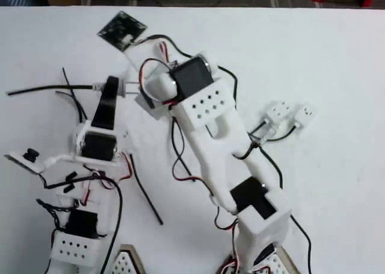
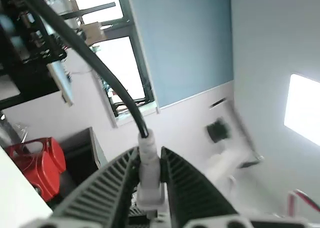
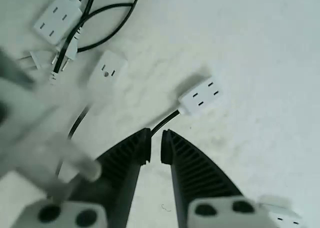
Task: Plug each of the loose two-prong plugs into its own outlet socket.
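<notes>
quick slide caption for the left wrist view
Left gripper clamped on a white plug, its black cord arcing up past a window.

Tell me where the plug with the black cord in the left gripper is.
The plug is pinched in the left gripper, over the left part of the table in the high view, its black cord running off leftward.
</notes>
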`<state>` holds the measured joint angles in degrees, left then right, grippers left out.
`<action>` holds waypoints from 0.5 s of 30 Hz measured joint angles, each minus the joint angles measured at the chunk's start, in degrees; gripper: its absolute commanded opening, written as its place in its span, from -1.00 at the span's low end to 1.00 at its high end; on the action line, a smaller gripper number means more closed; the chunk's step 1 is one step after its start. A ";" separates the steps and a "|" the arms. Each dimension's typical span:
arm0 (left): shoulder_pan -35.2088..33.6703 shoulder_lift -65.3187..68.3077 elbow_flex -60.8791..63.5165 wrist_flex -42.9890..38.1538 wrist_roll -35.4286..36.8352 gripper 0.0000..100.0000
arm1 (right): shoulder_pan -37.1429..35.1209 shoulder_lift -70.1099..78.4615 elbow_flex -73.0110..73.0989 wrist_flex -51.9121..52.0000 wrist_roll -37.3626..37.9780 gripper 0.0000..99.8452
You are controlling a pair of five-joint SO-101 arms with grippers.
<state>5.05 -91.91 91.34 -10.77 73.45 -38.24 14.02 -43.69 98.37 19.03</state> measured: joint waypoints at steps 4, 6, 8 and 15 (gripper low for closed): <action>0.26 -0.09 0.26 -0.09 0.00 -0.95 | -0.18 1.93 -5.27 0.00 0.00 -0.90; 0.35 -0.09 0.26 -0.09 0.00 -0.95 | 0.09 2.46 -7.21 0.00 0.09 -0.90; 0.35 -0.26 0.26 -0.09 0.00 -0.95 | 0.18 3.34 -9.32 0.00 0.09 -0.90; 2.46 -0.26 0.88 -0.09 -0.18 -0.95 | 0.26 9.32 -17.76 0.00 0.09 -0.90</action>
<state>7.52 -92.18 92.22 -10.86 73.27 -37.98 23.34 -61.45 98.37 19.12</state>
